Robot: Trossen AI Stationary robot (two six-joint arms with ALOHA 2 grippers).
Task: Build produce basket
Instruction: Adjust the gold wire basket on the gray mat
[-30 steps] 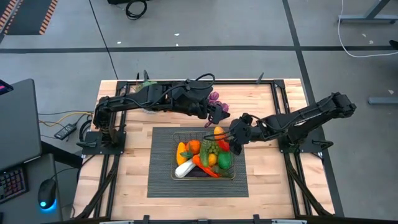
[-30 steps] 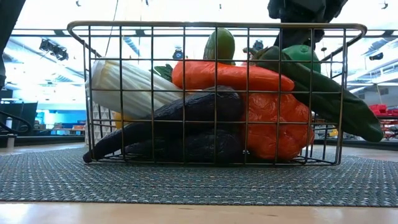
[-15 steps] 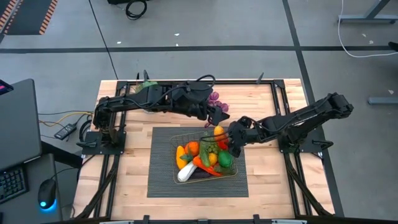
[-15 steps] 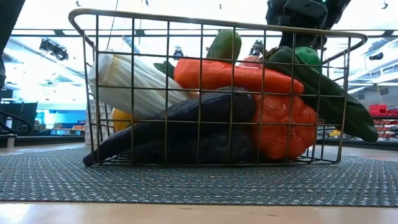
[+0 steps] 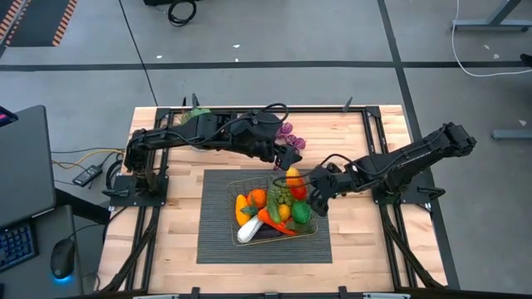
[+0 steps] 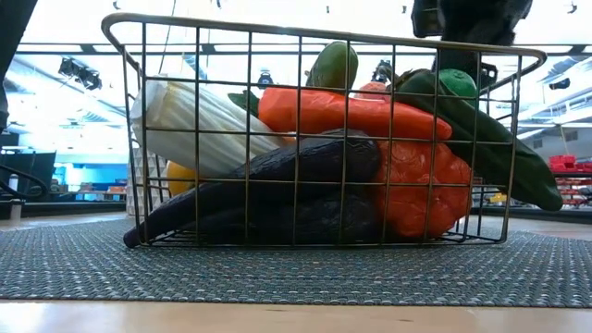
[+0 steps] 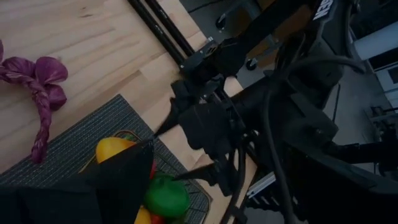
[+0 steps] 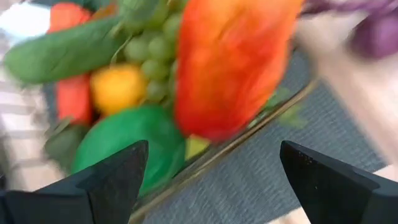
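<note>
brass wire up close: the basket (image 6: 319,139) sits on the ribbed mat (image 6: 277,268) and it's turned a little, its left end looking a touch higher than its right in the low view, because that end is nearer the camera. packed low inside are the dark eggplant (image 6: 268,180) along the bottom, the white leek (image 6: 190,129) and the carrot (image 6: 347,111) laid across it, with the cucumber (image 6: 490,139) slanting out over the right rim. long pieces laid flat, rounder ones wedged between, so nothing rolls.

moving back, the right gripper (image 5: 318,199) hangs just off the basket's right edge, fingers (image 8: 112,180) spread wide with nothing between them, a green apple (image 8: 127,149) and an orange-red pepper (image 8: 230,62) right in front. it looks placed to nudge or steady that side.

farther off, the left gripper (image 5: 287,158) hovers past the basket's far edge; its fingers are spread open. beyond it the purple grapes (image 5: 288,133) lie on bare wood, apart from the basket, the likely last piece to bring in.
</note>
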